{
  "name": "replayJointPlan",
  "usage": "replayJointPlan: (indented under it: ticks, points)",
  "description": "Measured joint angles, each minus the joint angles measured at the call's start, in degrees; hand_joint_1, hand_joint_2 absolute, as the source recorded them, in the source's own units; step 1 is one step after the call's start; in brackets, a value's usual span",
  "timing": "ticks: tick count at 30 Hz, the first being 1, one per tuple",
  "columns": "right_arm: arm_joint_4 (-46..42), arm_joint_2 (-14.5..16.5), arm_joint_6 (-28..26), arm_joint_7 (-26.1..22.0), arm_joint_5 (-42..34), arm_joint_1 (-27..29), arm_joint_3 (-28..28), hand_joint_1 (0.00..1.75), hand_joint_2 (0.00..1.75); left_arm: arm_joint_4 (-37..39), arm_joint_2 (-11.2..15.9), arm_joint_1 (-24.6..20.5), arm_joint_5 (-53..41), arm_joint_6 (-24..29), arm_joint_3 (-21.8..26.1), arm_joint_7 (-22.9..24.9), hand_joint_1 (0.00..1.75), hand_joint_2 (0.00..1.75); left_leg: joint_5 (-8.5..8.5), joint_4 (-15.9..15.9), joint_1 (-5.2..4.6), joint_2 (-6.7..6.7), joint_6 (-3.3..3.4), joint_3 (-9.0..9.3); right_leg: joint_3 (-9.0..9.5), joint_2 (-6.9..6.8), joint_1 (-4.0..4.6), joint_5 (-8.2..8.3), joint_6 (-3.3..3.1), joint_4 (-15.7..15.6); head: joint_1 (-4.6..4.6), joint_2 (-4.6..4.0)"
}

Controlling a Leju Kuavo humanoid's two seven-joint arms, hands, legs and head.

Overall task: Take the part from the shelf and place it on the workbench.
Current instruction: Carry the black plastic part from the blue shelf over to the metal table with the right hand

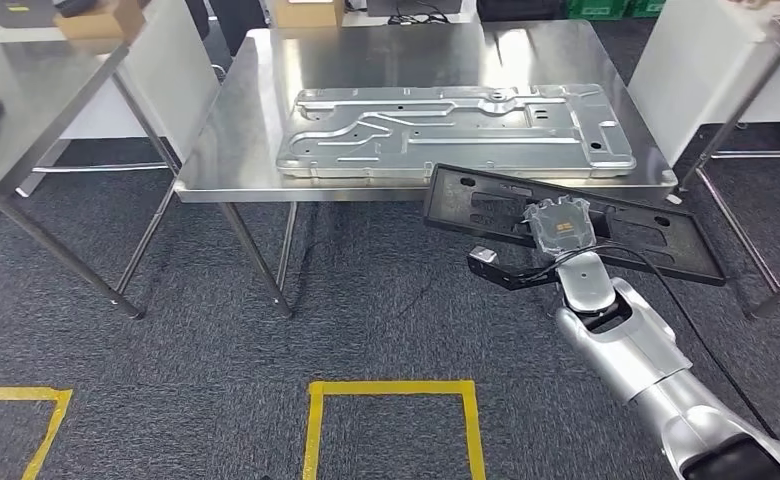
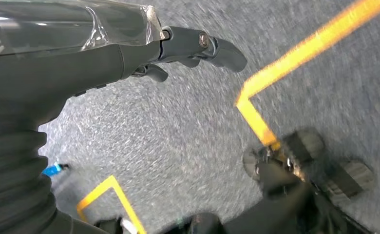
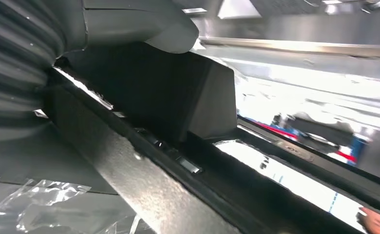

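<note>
The right hand (image 1: 560, 226) is gripping the long black part (image 1: 656, 240) near its middle — holding it in the air just off the front right corner of the steel workbench (image 1: 236, 150), where a silver metal panel (image 1: 456, 130) is lying. The left hand (image 2: 198, 46) is hanging over the carpet, holding nothing, fingers loosely apart.

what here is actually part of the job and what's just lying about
Part of the job:
- black part, held by the right robot hand
- workbench, steel top, just ahead

Just lying about:
- silver stamped panel on the workbench
- cardboard boxes on the tables behind
- yellow floor tape
</note>
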Motion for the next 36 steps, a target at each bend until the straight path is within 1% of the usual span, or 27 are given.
replayJointPlan:
  ticks: [1,3,4,5,7,8,9,10,11,12,14,15,16,18,19,21,22,24,25,26,27,29,30,31,32,34,36]
  points:
    - [-0.29,-0.06,0.14,0.16,0.23,0.60,0.02,1.75,1.75,0.10,0.19,0.12,-0.25,-0.05,-0.04,0.21,0.00,1.75,-0.34,0.17,-0.02,-0.61,-0.03,-0.03,0.61,0.60,-0.17,0.32,-0.25,-1.56,0.01,0.01]
    - [-0.76,-0.03,0.28,0.43,0.61,1.52,0.04,1.75,1.75,0.24,0.54,0.56,-0.71,-0.16,-0.12,0.59,0.00,1.75,-0.74,0.17,0.05,-1.62,0.02,-0.14,1.17,-0.74,-0.12,-0.13,-1.22,-2.12,0.04,0.01]
    - [-0.96,0.03,0.26,0.49,0.80,1.81,0.05,1.75,1.75,0.30,0.68,0.84,-0.90,-0.19,-0.17,0.73,0.00,1.75,-1.25,0.81,0.04,-1.03,-0.25,-0.53,1.34,-1.48,-0.13,-0.37,-1.59,-2.16,0.04,0.01]
    - [-1.10,0.07,0.25,0.51,0.99,2.00,0.04,1.75,1.75,0.34,0.84,1.02,-1.00,-0.16,-0.21,0.86,0.00,1.75,-2.27,2.81,0.17,0.28,-0.77,-1.53,1.57,-2.21,-0.25,-0.59,-1.98,-2.23,0.05,0.01]
    - [-1.35,0.07,0.23,0.37,1.49,2.29,0.03,1.75,1.75,0.38,1.00,0.93,-0.99,-0.01,-0.26,0.90,0.00,1.75,-5.45,10.73,0.84,4.07,-2.17,-5.58,2.22,-3.58,-0.35,-1.12,-2.54,-2.36,0.03,0.00]
    - [-1.40,0.04,0.21,0.17,1.65,2.48,0.02,1.75,1.75,0.38,1.08,0.75,-0.76,0.10,-0.26,0.78,0.00,1.75,-6.94,15.35,1.44,5.24,-2.76,-8.17,2.59,-4.23,-0.37,-1.43,-2.68,-2.38,0.04,0.00]
    - [-1.40,0.02,0.15,-0.18,1.73,2.70,0.02,1.75,1.75,0.38,1.09,0.59,-0.40,0.16,-0.25,0.60,0.00,1.75,-7.69,18.82,2.00,5.79,-3.17,-10.40,2.98,-4.77,-0.38,-1.79,-2.64,-2.38,0.03,-0.01]
    - [-1.39,0.04,0.09,-0.58,1.70,2.89,0.02,1.75,1.75,0.38,1.10,0.49,-0.02,0.21,-0.25,0.43,0.00,1.75,-7.47,20.28,2.42,6.04,-3.44,-11.75,3.39,-5.23,-0.39,-2.16,-2.56,-2.38,0.03,-0.01]
    - [-1.39,0.12,0.03,-0.93,1.66,2.99,0.02,1.75,1.75,0.38,1.09,0.44,0.28,0.20,-0.25,0.28,0.00,1.75,-6.11,19.36,2.68,6.17,-3.51,-11.96,3.85,-5.55,-0.40,-2.53,-2.45,-2.38,0.03,-0.01]
    - [-1.40,0.26,-0.02,-1.21,1.63,2.96,0.02,1.75,1.75,0.38,1.07,0.41,0.45,0.15,-0.25,0.15,0.00,1.75,-3.85,16.28,2.74,6.26,-3.38,-11.08,4.37,-5.89,-0.36,-2.88,-2.33,-2.40,0.03,-0.01]
    - [-1.40,0.53,0.07,-1.33,1.76,2.53,-0.02,1.75,1.75,0.38,1.05,0.32,0.57,0.07,-0.25,-0.09,0.00,1.75,1.54,6.95,2.24,6.71,-2.40,-7.59,5.40,-6.36,-0.33,-3.44,-2.13,-2.70,0.03,-0.01]
    - [-1.39,0.61,0.21,-1.29,1.96,2.18,-0.04,1.75,1.75,0.39,1.07,0.22,0.68,0.08,-0.24,-0.19,0.00,1.75,3.27,3.22,1.78,6.94,-1.81,-6.16,5.77,-6.47,-0.22,-3.68,-1.91,-2.84,0.03,-0.01]
    - [-1.39,0.63,0.43,-1.22,2.19,1.88,-0.05,1.75,1.75,0.39,1.08,0.15,0.84,0.11,-0.23,-0.25,0.00,1.75,4.12,0.93,1.39,7.17,-1.32,-5.33,6.04,-6.54,-0.11,-3.93,-1.63,-2.99,0.03,-0.01]
    - [-1.39,0.64,0.99,-1.08,2.67,1.32,-0.04,1.75,1.75,0.40,1.08,0.05,1.17,0.19,-0.21,-0.26,0.00,1.75,3.98,-0.26,1.00,7.22,-0.98,-4.82,6.40,-6.63,0.21,-4.39,-0.97,-3.19,0.03,-0.01]
    - [-1.40,0.62,1.33,-0.93,2.86,1.07,-0.04,1.75,1.75,0.40,1.01,0.05,1.27,0.23,-0.20,-0.17,0.00,1.75,3.89,-0.52,1.15,7.20,-1.08,-4.49,6.50,-6.52,0.21,-4.78,-0.72,-3.05,0.04,-0.01]
    - [-1.46,0.43,2.02,-0.44,3.31,0.52,-0.04,1.75,1.75,0.40,0.80,-0.07,1.34,0.25,-0.20,0.27,0.00,1.75,3.74,-1.09,1.33,7.04,-0.99,-3.65,5.12,-5.76,0.27,-6.84,-0.51,0.29,0.03,0.00]
    - [-1.52,0.21,2.35,-0.18,3.46,0.46,-0.04,1.75,1.75,0.40,0.68,-0.17,1.31,0.22,-0.20,0.68,0.00,1.75,3.60,-1.15,1.39,6.91,-0.78,-3.39,3.18,-5.23,0.29,-8.58,-0.58,4.13,0.03,0.00]
    - [-1.66,-0.33,2.88,0.14,3.56,0.75,-0.01,1.75,1.75,0.41,0.57,-0.35,1.01,0.13,-0.20,1.78,0.00,1.75,3.08,-0.99,1.19,6.45,-0.18,-3.02,-2.00,-4.60,0.57,-11.57,-0.67,13.06,0.03,-0.01]
    - [-1.68,-0.59,3.12,0.23,3.54,1.05,0.02,1.75,1.75,0.42,0.55,-0.39,0.78,0.06,-0.20,2.33,0.00,1.75,2.75,-0.90,1.11,6.10,-0.04,-2.76,-4.00,-4.47,0.65,-11.71,-0.64,15.74,0.04,0.00]
    - [-1.69,-0.83,3.32,0.32,3.54,1.31,0.04,1.75,1.75,0.42,0.53,-0.39,0.61,0.03,-0.20,2.83,0.00,1.75,2.36,-0.73,1.07,5.73,0.00,-2.45,-4.98,-4.40,0.68,-10.58,-0.59,16.12,0.04,0.00]
    - [-1.69,-1.04,3.58,0.40,3.56,1.46,0.06,1.75,1.75,0.43,0.52,-0.38,0.58,0.03,-0.20,3.23,0.00,1.75,1.90,-0.50,1.06,5.38,-0.09,-2.10,-4.89,-4.37,0.66,-8.35,-0.56,14.18,0.04,0.00]
    - [-1.68,-1.39,4.15,0.50,3.83,1.38,0.11,1.75,1.75,0.45,0.52,-0.44,0.95,0.10,-0.20,4.06,0.00,1.75,0.76,0.11,1.02,4.89,-0.55,-1.40,-2.37,-4.30,0.53,-2.62,-0.40,5.93,0.04,-0.01]
    - [-1.69,-1.52,4.42,0.51,3.99,1.25,0.16,1.75,1.75,0.48,0.56,-0.57,1.28,0.11,-0.17,4.47,0.00,1.75,0.19,0.53,0.92,4.73,-0.76,-1.20,-1.01,-4.20,0.43,-0.85,-0.44,2.14,0.04,0.00]
    - [-1.69,-1.62,4.63,0.50,4.21,1.15,0.26,1.75,1.75,0.55,0.60,-0.72,1.61,0.07,-0.12,4.82,0.00,1.75,-0.24,0.83,0.80,4.64,-0.92,-1.10,-0.04,-4.12,0.33,0.05,-0.56,-0.35,0.04,0.00]
    - [-1.69,-1.73,4.81,0.44,4.43,1.12,0.37,1.75,1.75,0.62,0.63,-0.87,1.97,0.01,-0.06,5.10,0.00,1.75,-0.50,1.00,0.67,4.59,-1.00,-1.08,0.41,-4.04,0.29,0.01,-0.79,-1.32,0.04,0.01]
    - [-1.69,-1.87,5.15,0.14,5.11,1.04,0.61,1.75,1.75,0.76,0.74,-1.01,2.50,-0.13,0.06,5.50,0.00,1.75,-0.90,1.28,0.64,4.60,-1.11,-1.23,0.51,-4.07,0.11,-0.31,-1.29,-1.59,0.04,0.01]
    - [-1.70,-1.91,5.37,-0.36,5.94,0.70,0.84,1.75,1.75,0.85,0.75,-0.98,2.77,-0.14,0.13,5.81,0.00,1.75,-2.68,4.39,0.84,4.99,-1.92,-2.79,0.56,-4.05,-0.26,-0.53,-1.61,-1.57,0.01,0.00]
